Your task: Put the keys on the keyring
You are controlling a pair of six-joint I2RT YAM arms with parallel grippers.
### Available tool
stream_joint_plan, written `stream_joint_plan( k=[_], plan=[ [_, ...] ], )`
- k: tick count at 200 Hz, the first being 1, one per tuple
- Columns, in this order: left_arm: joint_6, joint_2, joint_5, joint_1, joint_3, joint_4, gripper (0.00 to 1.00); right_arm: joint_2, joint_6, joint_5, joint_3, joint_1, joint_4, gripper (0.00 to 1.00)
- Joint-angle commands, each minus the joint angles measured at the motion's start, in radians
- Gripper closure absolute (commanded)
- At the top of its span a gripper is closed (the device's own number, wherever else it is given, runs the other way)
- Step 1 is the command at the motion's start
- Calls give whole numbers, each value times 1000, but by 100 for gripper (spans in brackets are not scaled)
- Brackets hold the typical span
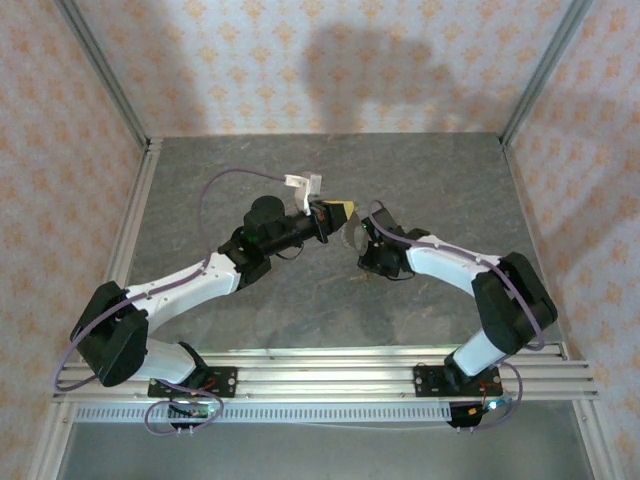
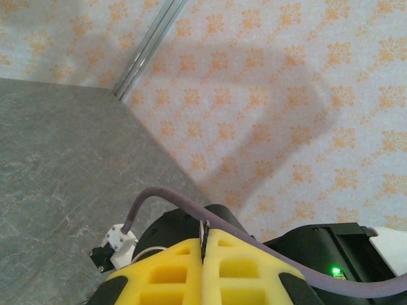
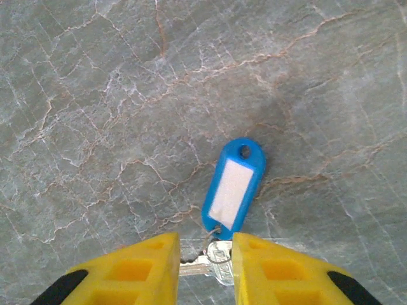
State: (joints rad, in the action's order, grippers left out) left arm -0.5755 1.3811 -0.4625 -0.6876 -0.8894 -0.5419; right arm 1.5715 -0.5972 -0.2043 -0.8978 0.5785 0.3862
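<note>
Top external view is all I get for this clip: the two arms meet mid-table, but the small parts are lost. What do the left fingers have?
Observer: The left fingers are shut on a thin metal ring, pinched at their tips.
Reviewer: And the key?
Observer: A silver key lies on the table in the gap between the right fingers, which stand open.
Reviewer: Anything attached to it?
Observer: A blue tag with a white label, joined to the key by a small ring of its own.
</note>
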Motion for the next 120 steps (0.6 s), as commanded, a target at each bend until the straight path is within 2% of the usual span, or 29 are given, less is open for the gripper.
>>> stream_joint_plan(
  k=[1, 120],
  plan=[
    [22, -25, 16, -11, -37, -13, 100, 37, 13, 54, -37, 15, 60, 73],
    [26, -31, 22, -11, -26, -17, 100, 149, 39, 134, -114, 50, 121, 79]
  ],
)
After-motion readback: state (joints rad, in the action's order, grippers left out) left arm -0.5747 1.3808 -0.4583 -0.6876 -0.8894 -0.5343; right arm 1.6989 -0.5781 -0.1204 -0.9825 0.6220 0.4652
